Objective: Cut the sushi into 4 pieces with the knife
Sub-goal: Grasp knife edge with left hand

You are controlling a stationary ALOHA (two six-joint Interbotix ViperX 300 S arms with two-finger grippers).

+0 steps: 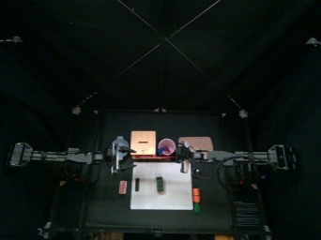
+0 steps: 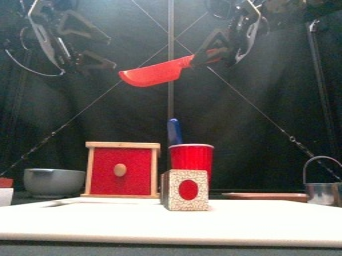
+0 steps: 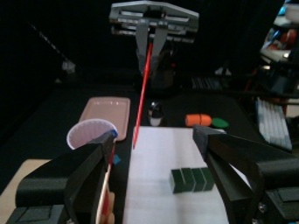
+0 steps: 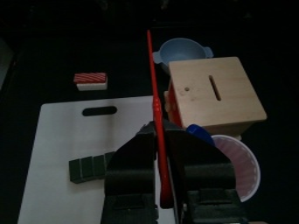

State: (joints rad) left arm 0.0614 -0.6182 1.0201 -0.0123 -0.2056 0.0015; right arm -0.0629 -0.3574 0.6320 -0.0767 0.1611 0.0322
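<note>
My right gripper (image 4: 163, 147) is shut on the handle end of a red toy knife (image 2: 158, 72) and holds it high above the table, blade level and pointing toward the left arm. In the left wrist view the red knife (image 3: 142, 87) shows edge-on as a thin line. My left gripper (image 3: 158, 144) stands open, its jaws wide apart, just short of the blade's tip. The dark green sushi roll (image 4: 91, 168) lies whole on the white cutting board (image 1: 153, 192) below both grippers; from the front the sushi roll (image 2: 186, 190) shows its speckled end with a red centre.
Behind the board stand a wooden box with a red drawer front (image 2: 122, 170), a red cup (image 2: 191, 158) holding a blue knife (image 2: 174, 130), and a pink tray (image 1: 197, 142). A blue-grey bowl (image 2: 54, 181) sits far left, a metal cutter (image 2: 321, 185) far right. Small toy foods (image 1: 123, 187) (image 1: 196, 195) flank the board.
</note>
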